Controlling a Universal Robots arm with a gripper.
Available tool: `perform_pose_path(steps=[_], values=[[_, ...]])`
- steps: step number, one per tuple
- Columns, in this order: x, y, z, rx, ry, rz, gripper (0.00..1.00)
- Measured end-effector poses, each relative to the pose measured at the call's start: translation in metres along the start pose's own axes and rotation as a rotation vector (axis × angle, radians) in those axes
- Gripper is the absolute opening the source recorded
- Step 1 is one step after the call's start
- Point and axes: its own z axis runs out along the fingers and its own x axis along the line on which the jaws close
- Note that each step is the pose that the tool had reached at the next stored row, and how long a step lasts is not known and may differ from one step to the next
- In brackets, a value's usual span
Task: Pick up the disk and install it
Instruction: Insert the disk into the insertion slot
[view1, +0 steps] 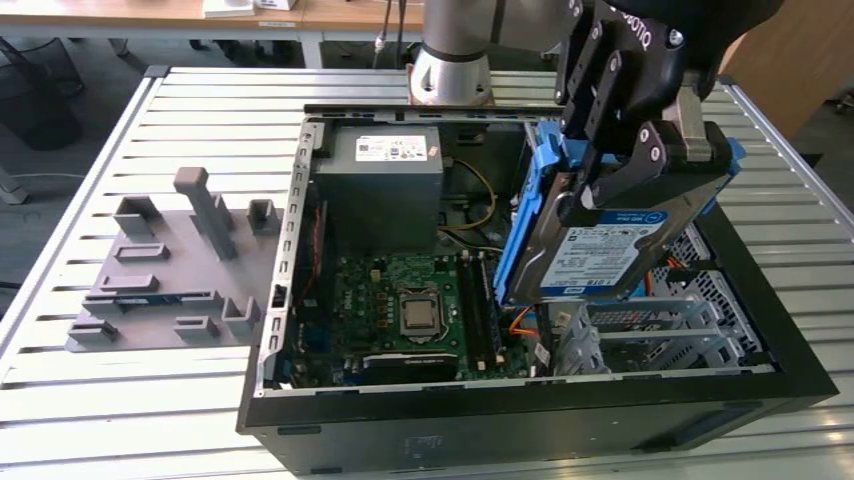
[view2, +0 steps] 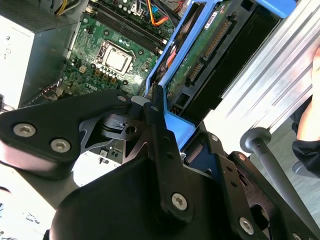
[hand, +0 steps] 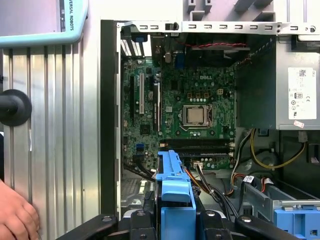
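- The gripper (view1: 638, 165) is closed on the disk (view1: 601, 255), clamping the upper end of its blue bracket (view1: 523, 225). The drive hangs steeply tilted, probably so that it can slide in edgewise.
- The disk hovers over the open computer case (view1: 534, 420), just above the grey drive cage (view1: 641, 330). It looks aimed at that bay and is not yet seated.
- The motherboard (view1: 387, 300) and the power supply (view1: 380, 200) lie alongside, apart from the drive.
- A person's hand (hand: 15, 217) is outside the case.

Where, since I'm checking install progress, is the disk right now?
On the exterior view's right, the disk is tilted in the gripper over the open computer case, just above the grey drive cage, beside the motherboard.
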Motion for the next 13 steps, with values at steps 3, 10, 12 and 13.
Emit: perform_pose_path(steps=[3, 10, 12, 13], values=[[0.0000, -0.0001, 0.0000, 0.0000, -0.0001, 0.000, 0.36], [0.0062, -0.0011, 0.0002, 0.0000, -0.0001, 0.000, 0.36], [0.0079, -0.0024, 0.0003, 0.0000, 0.0000, 0.000, 0.36], [0.0084, -0.0034, 0.0004, 0.0000, 0.0000, 0.000, 0.36]])
